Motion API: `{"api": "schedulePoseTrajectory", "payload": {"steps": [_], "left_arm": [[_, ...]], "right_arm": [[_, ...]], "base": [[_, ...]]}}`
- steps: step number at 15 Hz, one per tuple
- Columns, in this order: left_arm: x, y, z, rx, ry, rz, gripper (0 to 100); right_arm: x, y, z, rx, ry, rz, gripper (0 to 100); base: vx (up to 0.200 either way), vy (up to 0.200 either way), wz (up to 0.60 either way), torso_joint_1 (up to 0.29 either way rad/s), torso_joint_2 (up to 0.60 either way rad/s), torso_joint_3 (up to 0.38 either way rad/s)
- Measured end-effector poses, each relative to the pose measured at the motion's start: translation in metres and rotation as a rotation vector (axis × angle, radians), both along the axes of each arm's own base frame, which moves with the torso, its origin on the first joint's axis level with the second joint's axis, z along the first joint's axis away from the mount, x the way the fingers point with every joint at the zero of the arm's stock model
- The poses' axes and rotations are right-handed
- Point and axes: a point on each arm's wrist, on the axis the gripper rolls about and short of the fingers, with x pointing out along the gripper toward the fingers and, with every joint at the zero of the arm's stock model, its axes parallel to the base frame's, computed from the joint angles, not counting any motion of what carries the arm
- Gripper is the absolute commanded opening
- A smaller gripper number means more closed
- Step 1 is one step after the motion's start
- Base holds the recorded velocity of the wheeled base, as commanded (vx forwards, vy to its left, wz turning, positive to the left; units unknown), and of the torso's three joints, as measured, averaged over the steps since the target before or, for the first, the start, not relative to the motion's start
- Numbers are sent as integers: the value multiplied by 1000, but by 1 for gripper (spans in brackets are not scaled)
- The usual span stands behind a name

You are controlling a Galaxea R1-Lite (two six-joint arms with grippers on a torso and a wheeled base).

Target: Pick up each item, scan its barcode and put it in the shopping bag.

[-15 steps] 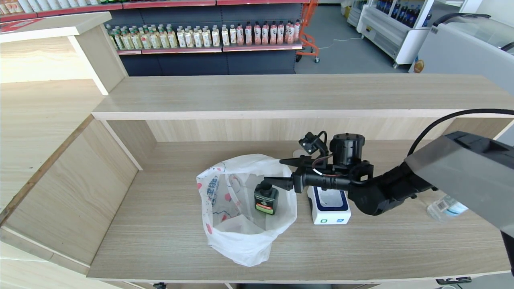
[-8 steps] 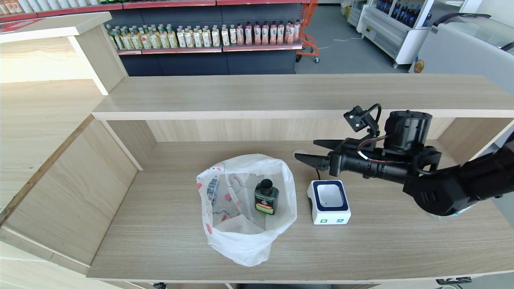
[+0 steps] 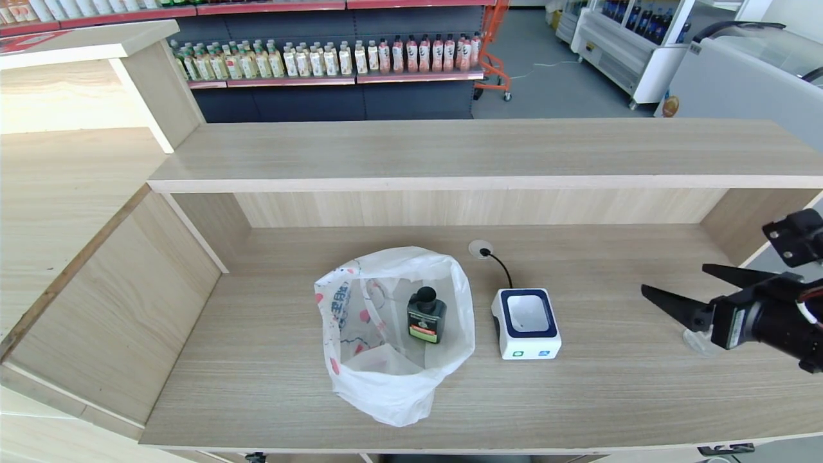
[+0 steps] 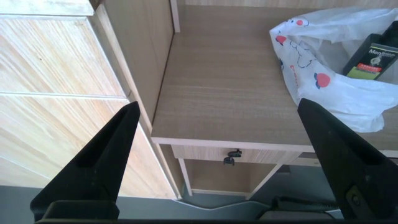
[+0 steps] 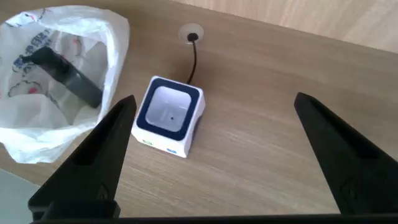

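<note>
right gripper [image 3: 673, 277] gapes empty over the clear item [image 3: 697, 339]; best turn the fingers down to it, close around its middle, keep barcode facing the scanner [image 3: 527, 321].

- The scanner [image 3: 526, 323] stands on the counter [image 3: 578, 399], near its middle.
- The shopping bag [image 3: 386, 399] sits just to the left of the scanner, mouth open upward.
- A bottle [image 3: 425, 319] stands inside the bag, on the side nearest the scanner.
- A cable [image 3: 501, 269] runs from behind the scanner to a port [image 3: 480, 248] in the counter, behind it and slightly to the left.
- The right gripper [image 3: 674, 278] hangs well to the right of the scanner, fingers spread and pointing toward it.
- A small item [image 3: 696, 339] lies on the counter under that gripper, mostly hidden.
- A raised ledge [image 3: 450, 151] runs behind the scanner, with drinks shelves [image 3: 321, 58] farther back.
</note>
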Motion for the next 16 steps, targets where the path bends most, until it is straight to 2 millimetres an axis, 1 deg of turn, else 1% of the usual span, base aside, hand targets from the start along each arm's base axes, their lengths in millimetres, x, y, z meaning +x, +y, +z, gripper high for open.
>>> {"api": "schedulePoseTrajectory", "payload": {"steps": [1,3,4,6,7,9,13,16], "left_arm": [[0,0,0,0,0,0,100],[0,0,0,0,0,0,100],[0,0,0,0,0,0,100],[0,0,0,0,0,0,100],[0,0,0,0,0,0,100],[0,0,0,0,0,0,100],[0,0,0,3,1,0,100],[0,0,0,0,0,0,100]], "right_arm": [[-19,-12,-9,-19,15,-74,100],[-50,-25,-22,-43,29,-179,100],[-62,-27,-28,-48,29,-213,100],[-80,-27,-35,-53,18,-241,100],[-86,-26,-38,-58,12,-247,100],[-94,-26,-40,-61,-1,-267,100],[-102,-29,-44,-63,-1,-320,100],[-104,-29,-46,-62,3,-327,100]], "base": [[0,0,0,0,0,0],[0,0,0,0,0,0],[0,0,0,0,0,0],[0,0,0,0,0,0],[0,0,0,0,0,0],[-200,0,0,5,0,7],[-200,0,0,-1,0,1],[0,0,0,0,0,0]]}}
